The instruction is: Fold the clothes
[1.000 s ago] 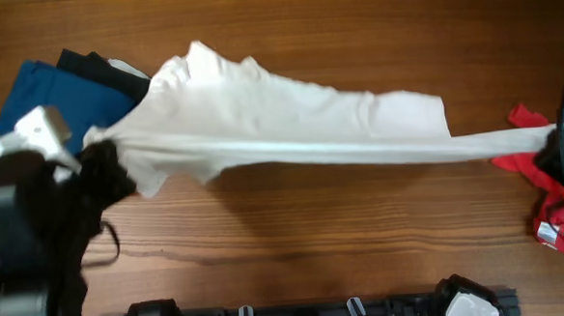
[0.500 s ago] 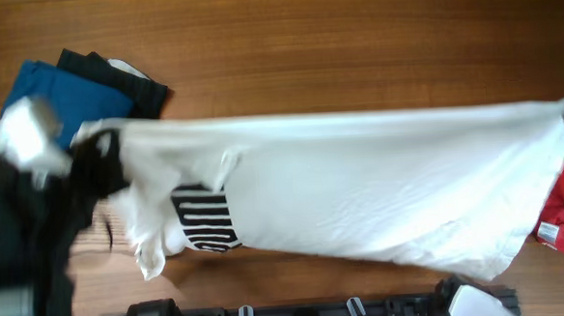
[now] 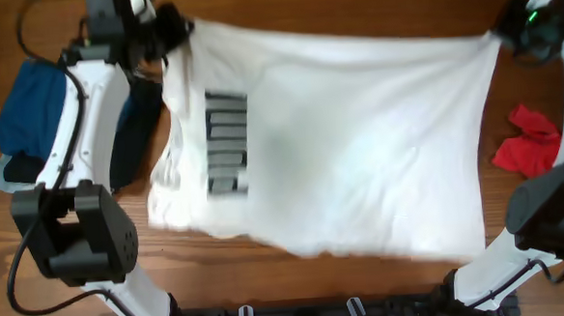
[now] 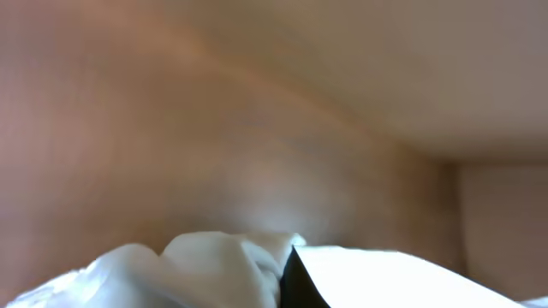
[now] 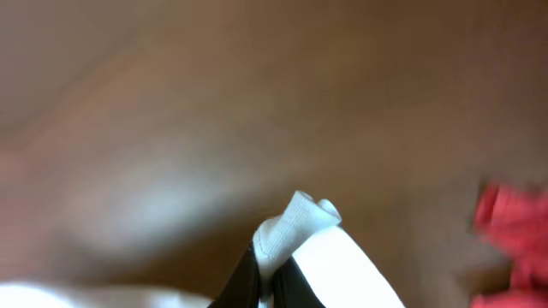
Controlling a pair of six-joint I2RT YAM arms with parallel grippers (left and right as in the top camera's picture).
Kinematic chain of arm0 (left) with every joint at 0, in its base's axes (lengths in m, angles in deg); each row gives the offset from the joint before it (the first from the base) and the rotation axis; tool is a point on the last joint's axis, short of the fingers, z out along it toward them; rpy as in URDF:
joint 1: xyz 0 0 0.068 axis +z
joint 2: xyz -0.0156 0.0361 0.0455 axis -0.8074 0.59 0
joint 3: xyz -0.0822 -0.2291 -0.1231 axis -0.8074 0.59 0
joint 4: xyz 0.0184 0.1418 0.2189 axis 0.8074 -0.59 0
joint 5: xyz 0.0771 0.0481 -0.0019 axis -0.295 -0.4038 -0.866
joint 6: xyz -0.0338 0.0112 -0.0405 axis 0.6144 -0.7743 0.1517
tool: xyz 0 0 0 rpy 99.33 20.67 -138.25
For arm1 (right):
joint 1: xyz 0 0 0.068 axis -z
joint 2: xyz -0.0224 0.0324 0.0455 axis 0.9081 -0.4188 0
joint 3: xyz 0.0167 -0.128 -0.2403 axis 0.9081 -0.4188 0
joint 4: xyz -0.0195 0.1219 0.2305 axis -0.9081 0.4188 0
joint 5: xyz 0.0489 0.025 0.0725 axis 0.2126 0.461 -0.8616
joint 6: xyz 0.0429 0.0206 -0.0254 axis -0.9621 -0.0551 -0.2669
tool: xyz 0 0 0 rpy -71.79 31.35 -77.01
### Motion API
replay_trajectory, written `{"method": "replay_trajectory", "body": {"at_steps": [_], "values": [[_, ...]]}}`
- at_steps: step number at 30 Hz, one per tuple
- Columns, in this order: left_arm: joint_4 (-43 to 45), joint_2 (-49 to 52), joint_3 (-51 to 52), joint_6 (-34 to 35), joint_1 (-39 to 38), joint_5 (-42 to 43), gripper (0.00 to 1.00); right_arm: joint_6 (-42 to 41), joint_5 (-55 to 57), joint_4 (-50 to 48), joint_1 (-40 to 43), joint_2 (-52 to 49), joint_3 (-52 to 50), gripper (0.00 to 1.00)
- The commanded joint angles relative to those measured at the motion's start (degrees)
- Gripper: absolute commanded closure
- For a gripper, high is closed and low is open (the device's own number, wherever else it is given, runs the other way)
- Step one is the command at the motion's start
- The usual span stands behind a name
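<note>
We've got the left gripper (image 3: 166,30) clamped on one far corner of the large white fabric T-shirt with black striped print (image 3: 359,144), and the right gripper (image 3: 500,36) pinched shut on the other far corner. The shirt is spread between them over the brown wooden table (image 3: 351,1), near hem loose and rippled (print sits toward the left gripper). The crumpled red garment (image 3: 528,143) is just beside the shirt's right edge, the blue garment (image 3: 28,108) beyond its left edge. We'd lower both corners level with even tension, so it lands flat before any fold.
</note>
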Motion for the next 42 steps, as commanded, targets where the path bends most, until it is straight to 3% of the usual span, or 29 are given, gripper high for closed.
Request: {"method": "replay_trajectory", "body": {"at_steps": [1,5,9,10,13,17,24,29,33,37,42], "values": [[-0.26,-4.33,-23.93,0.5,2.73,-0.42,0.96,-5.38,9.38,-0.17,1.09,6.08,19.91,0.96],[-9.88,-4.33,-35.71,0.28,4.63,-1.57,0.96,-3.74,15.72,3.13,1.07,6.91,26.64,0.96],[-32.13,-3.37,-35.65,-6.16,3.45,-1.44,0.96,-2.21,18.64,10.45,1.05,5.16,23.02,0.96],[-40.28,-2.36,-34.86,-8.76,2.71,-1.75,0.96,-2.16,19.04,12.81,1.01,4.0,21.35,0.96],[-52.24,1.01,-30.93,-12.44,0.28,-5.07,0.96,-1.03,18.97,16.92,0.96,1.36,14.56,0.96],[-59.17,5.75,-20.11,-16.65,-2.25,-8.9,0.96,3.3,17.57,17.51,0.87,-0.87,1.03,0.96],[-56.08,6.62,10.67,-17.7,-4.17,-7.39,0.96,3.52,18.34,17.75,1.14,-1.14,-23.02,0.96],[-48.68,5.51,28.41,-17.7,-5.31,-6.78,0.96,1.38,17.86,15.06,2.62,-0.66,-36.54,0.96],[-40.57,1.22,41.18,-16.85,-5.33,-4.52,0.96,2.05,11.13,8.35,6.99,3.37,-47.19,0.96],[-35.06,-6.21,47.8,-12.87,-4.85,-3.15,0.96,1.16,11.15,5.42,11.82,8.09,-52.68,0.96],[-32.92,-17.33,48.98,-12.46,-4.79,-3.3,0.96,-0.07,11.19,4.52,15.06,14.82,-53.51,0.96]]}}
